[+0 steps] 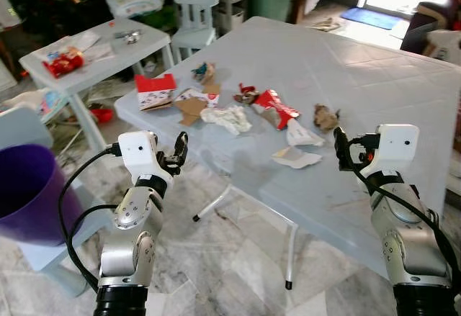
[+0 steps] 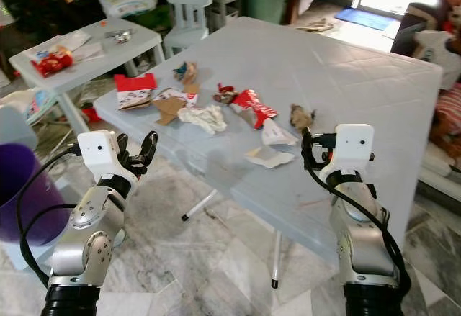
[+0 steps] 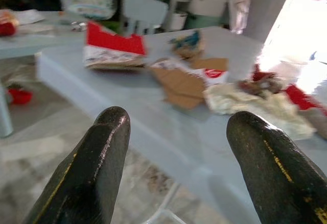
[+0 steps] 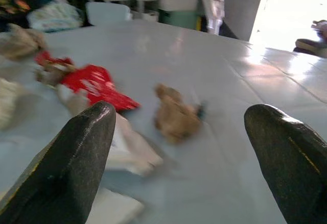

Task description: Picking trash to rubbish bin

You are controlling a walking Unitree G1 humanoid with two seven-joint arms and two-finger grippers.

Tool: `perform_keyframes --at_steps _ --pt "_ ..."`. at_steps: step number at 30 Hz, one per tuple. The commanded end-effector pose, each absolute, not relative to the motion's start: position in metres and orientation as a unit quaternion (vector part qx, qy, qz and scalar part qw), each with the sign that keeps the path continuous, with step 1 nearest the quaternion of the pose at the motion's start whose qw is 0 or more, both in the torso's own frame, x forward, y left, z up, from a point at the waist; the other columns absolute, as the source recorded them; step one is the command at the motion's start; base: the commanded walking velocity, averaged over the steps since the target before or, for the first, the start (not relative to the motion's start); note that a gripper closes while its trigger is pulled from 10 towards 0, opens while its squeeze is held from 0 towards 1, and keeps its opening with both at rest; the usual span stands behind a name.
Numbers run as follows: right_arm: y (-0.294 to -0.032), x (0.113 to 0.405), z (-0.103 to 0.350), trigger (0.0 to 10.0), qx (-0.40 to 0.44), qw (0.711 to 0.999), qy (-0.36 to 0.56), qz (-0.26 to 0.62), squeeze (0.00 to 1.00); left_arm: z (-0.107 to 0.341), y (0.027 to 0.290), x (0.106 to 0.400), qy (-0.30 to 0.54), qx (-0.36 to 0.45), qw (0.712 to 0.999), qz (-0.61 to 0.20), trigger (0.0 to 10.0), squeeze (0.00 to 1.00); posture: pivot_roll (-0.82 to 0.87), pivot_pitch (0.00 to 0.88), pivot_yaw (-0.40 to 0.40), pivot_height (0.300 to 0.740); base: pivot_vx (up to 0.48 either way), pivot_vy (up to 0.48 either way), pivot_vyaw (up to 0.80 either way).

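Scattered trash [image 1: 238, 111] on the table [image 1: 374, 100], bin [image 1: 29, 193] on a small chair to its left.

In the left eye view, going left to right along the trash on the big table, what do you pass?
Red-and-white carton → brown cardboard piece → crumpled white tissue → red wrapper → brown crumpled wad.
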State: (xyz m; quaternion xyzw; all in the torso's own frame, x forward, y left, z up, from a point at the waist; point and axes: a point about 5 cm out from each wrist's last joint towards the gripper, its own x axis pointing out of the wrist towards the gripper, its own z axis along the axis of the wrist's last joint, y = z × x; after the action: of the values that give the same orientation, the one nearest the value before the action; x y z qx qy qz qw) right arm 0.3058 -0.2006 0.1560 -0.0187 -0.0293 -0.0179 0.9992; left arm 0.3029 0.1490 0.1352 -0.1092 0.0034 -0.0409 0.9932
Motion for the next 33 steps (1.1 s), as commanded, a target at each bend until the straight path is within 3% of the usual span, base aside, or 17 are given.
perform_keyframes --at_steps 1,9,19,25,33 --pt "-0.202 0.309 0.162 10.0 -0.019 0.999 -0.037 -0.019 0.0 0.135 0.147 0.307 0.011 -0.108 0.993 -0.049 10.0 0.0 -0.01 0.057 0.019 0.74 0.0 0.0 0.0" --pt "-0.193 0.323 0.163 10.0 -0.018 0.999 -0.033 -0.012 0.0 0.129 0.139 0.319 0.032 -0.115 0.99 -0.069 10.0 0.0 -0.01 0.059 0.023 0.74 0.0 0.0 0.0" --pt "-0.172 0.334 0.159 10.0 -0.016 1.0 -0.017 0.016 0.0 0.143 0.131 0.325 -0.014 -0.111 0.99 -0.087 10.0 0.0 0.01 0.052 0.021 0.74 0.0 0.0 0.0" --pt "-0.169 0.336 0.138 10.0 -0.036 0.998 0.047 0.032 0.0 0.138 0.121 0.315 -0.004 -0.106 0.987 -0.122 10.0 0.0 0.01 0.054 0.028 0.74 0.0 0.0 0.0" --pt "-0.172 0.337 0.146 10.0 -0.043 0.999 0.017 0.017 0.0 0.136 0.114 0.3 -0.005 -0.093 0.983 -0.161 10.0 0.0 0.02 0.054 0.029 0.74 0.0 0.0 0.0"
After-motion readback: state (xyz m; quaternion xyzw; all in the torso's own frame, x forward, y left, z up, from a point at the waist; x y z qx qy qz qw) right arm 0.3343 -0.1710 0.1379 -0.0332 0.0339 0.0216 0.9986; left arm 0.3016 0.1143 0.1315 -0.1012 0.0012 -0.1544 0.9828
